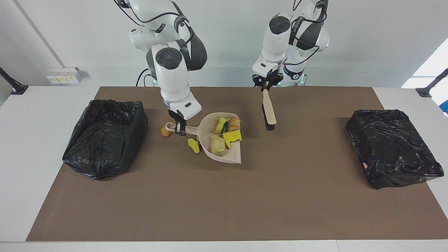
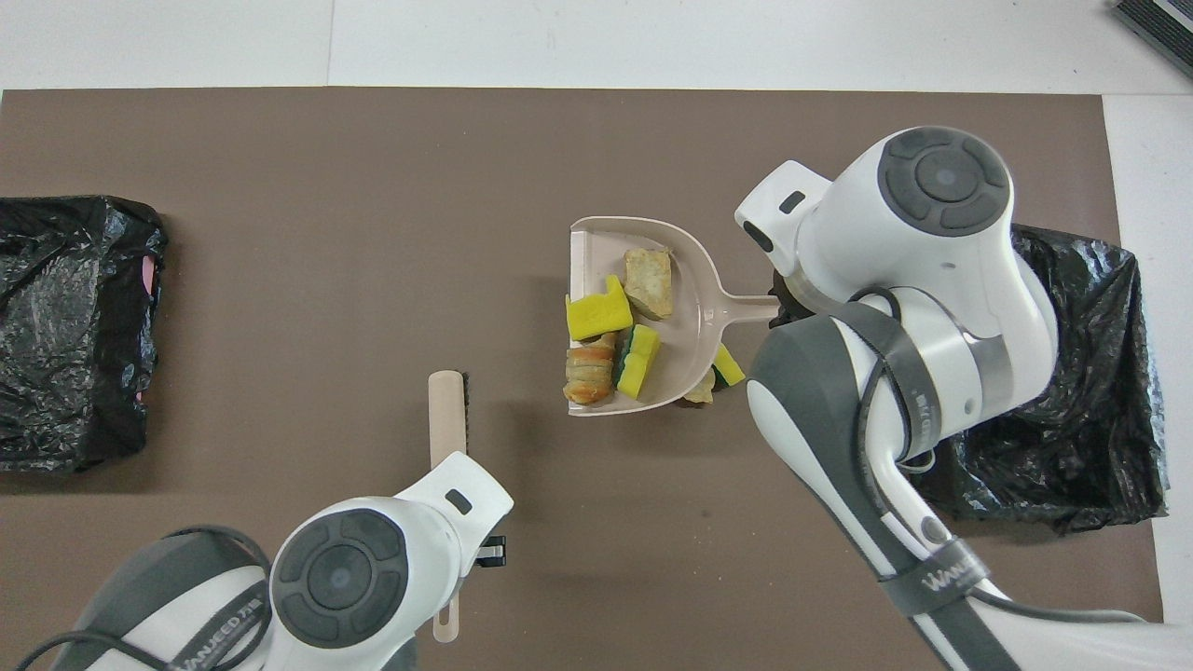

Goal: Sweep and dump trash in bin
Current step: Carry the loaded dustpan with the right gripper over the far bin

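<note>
The right hand (image 1: 180,130) is closed on the handle of the beige plastic dustpan (image 1: 224,154), which is held above the brown mat (image 1: 224,203) covering the white bench (image 1: 21,147), with its open mouth turned toward the left arm's end; inside the pan lie four pieces of trash: a bright yellow foam sponge chunk (image 1: 232,137), a tan crusty lump (image 1: 217,145), an orange-brown crusty lump (image 1: 234,123) and a yellow sponge with a dark green face (image 1: 221,125); three scraps lie outside the pan (all close by its handle): a small yellow foam piece (image 1: 193,145) below the pan's wall, a tan bit (image 2: 697,395) next to it, visible only from overhead, and an orange-brown lump (image 1: 166,130) on the mat below the handle's end; the left hand (image 1: 266,84) grips the top of the beige-handled brush (image 1: 268,111), which hangs bristles down over the mat, beside the pan; a black-bagged bin (image 1: 105,138) stands at the right arm's end of the bench, near the pan's handle; a second black-bagged bin (image 1: 392,147) stands at the left arm's end, well apart from the pan.
</note>
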